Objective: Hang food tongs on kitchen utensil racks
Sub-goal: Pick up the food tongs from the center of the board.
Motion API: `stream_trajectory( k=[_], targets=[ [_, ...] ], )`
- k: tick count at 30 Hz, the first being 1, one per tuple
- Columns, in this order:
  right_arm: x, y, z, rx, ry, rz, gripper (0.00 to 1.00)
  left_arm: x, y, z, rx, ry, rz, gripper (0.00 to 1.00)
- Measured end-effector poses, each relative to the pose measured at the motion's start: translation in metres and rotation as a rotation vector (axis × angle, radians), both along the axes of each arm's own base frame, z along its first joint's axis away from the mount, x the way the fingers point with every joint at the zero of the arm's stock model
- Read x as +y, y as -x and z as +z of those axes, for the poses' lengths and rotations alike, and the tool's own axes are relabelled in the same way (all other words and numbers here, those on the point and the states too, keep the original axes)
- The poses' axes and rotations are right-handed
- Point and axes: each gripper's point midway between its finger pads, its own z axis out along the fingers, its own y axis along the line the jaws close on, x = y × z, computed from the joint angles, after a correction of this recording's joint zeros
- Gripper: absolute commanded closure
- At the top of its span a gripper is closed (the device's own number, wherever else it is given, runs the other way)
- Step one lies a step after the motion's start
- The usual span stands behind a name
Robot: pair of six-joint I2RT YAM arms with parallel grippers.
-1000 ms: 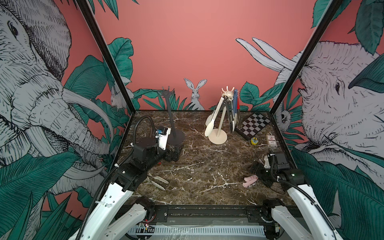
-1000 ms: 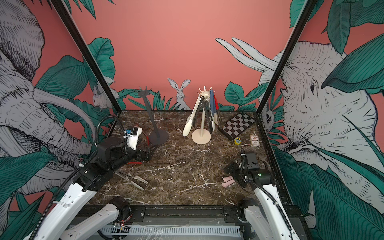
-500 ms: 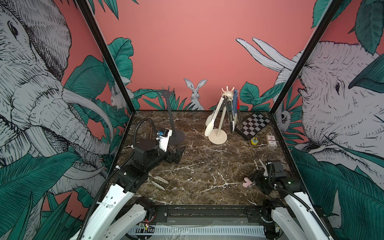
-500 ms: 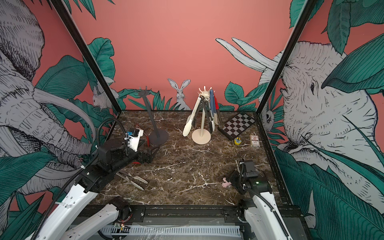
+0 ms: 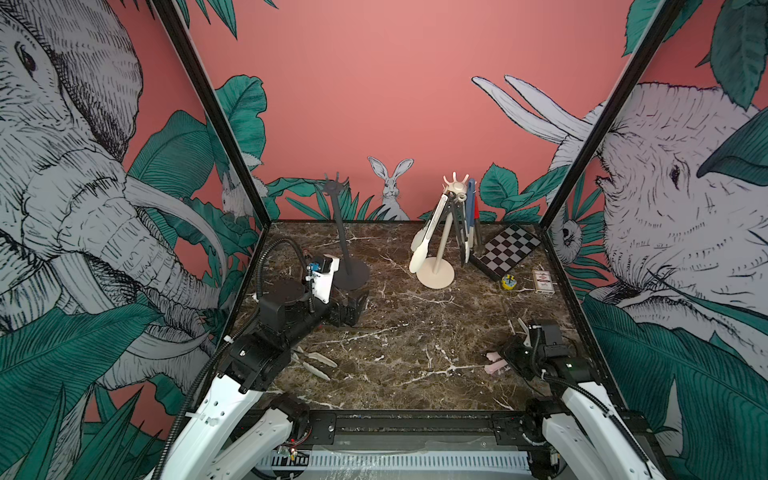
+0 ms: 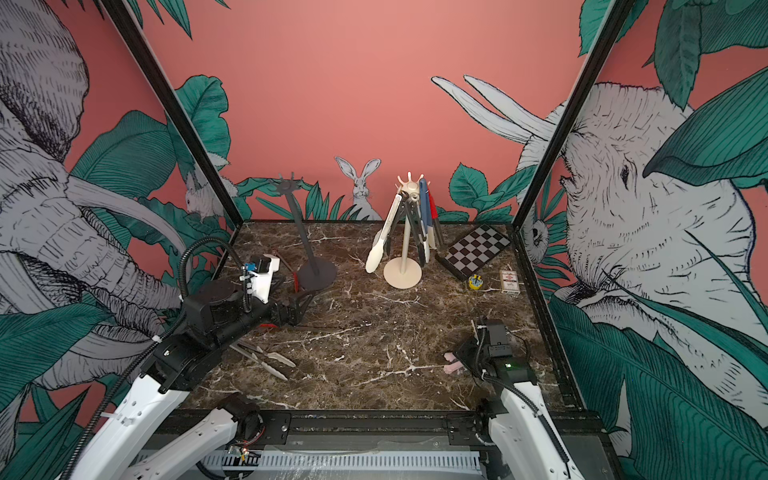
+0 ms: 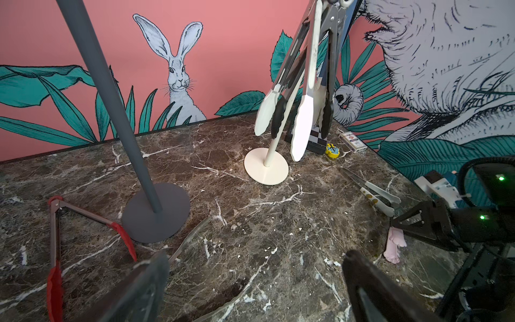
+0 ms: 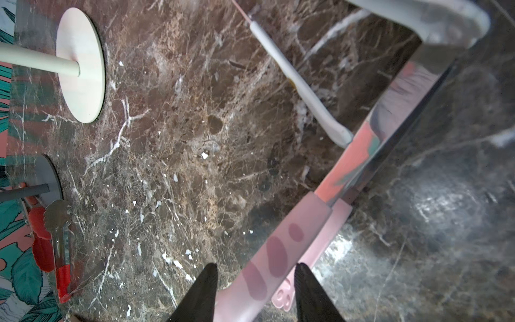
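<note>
My right arm has lowered toward the counter since a second ago, and my right gripper (image 8: 255,267) has narrowed from a wider spread. The counter (image 5: 415,332) is brown marble veined with white. It is boxed in by salmon walls painted with elephants, a rabbit and green leaves. Toward the back edge stands the cream rack (image 5: 435,272), with cream-tipped tongs (image 5: 419,249), black-tipped tongs (image 7: 278,120) and blue-handled tongs (image 5: 470,203) hanging from its hooks. To its left stands the dark grey rack (image 5: 355,277). Red-tipped tongs (image 7: 55,251) lie spread open on the marble just beside the grey base. A chessboard (image 5: 509,251) fills the back right corner, with a card box (image 5: 543,282) in front of it by the right edge. The pink tongs (image 8: 267,251) lie near the right edge, toward the front, and my right jaws stand on either side of their upper arm. Whether they press it yet I cannot tell. My left gripper (image 7: 256,255) hangs released in front of the grey rack, its fingers spread wide above the marble and clasping nothing.
</note>
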Motion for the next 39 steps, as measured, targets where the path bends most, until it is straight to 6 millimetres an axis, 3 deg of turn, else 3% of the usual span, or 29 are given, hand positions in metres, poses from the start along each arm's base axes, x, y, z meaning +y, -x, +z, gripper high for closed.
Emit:
stream_trajectory(
  k=[3,9,19,26,39],
  targets=[
    [0.0,-0.006,0.0,-0.017,-0.002,-0.004,0.69,0.0,0.0,0.004,-0.011,0.002,0.0,0.01],
    [0.0,-0.013,-0.003,-0.025,-0.007,-0.01,0.76,0.002,-0.001,0.005,-0.015,-0.003,0.008,0.01],
    [0.001,-0.018,-0.016,0.003,-0.014,-0.017,0.78,0.003,-0.001,0.006,-0.021,-0.004,0.016,0.01],
    [0.001,-0.028,-0.016,-0.001,-0.01,-0.029,0.68,0.004,0.0,0.007,-0.028,-0.007,0.018,0.01],
    [-0.002,-0.032,-0.032,0.092,0.019,-0.038,0.68,0.005,-0.001,0.007,-0.032,-0.013,0.02,0.01]
  ],
)
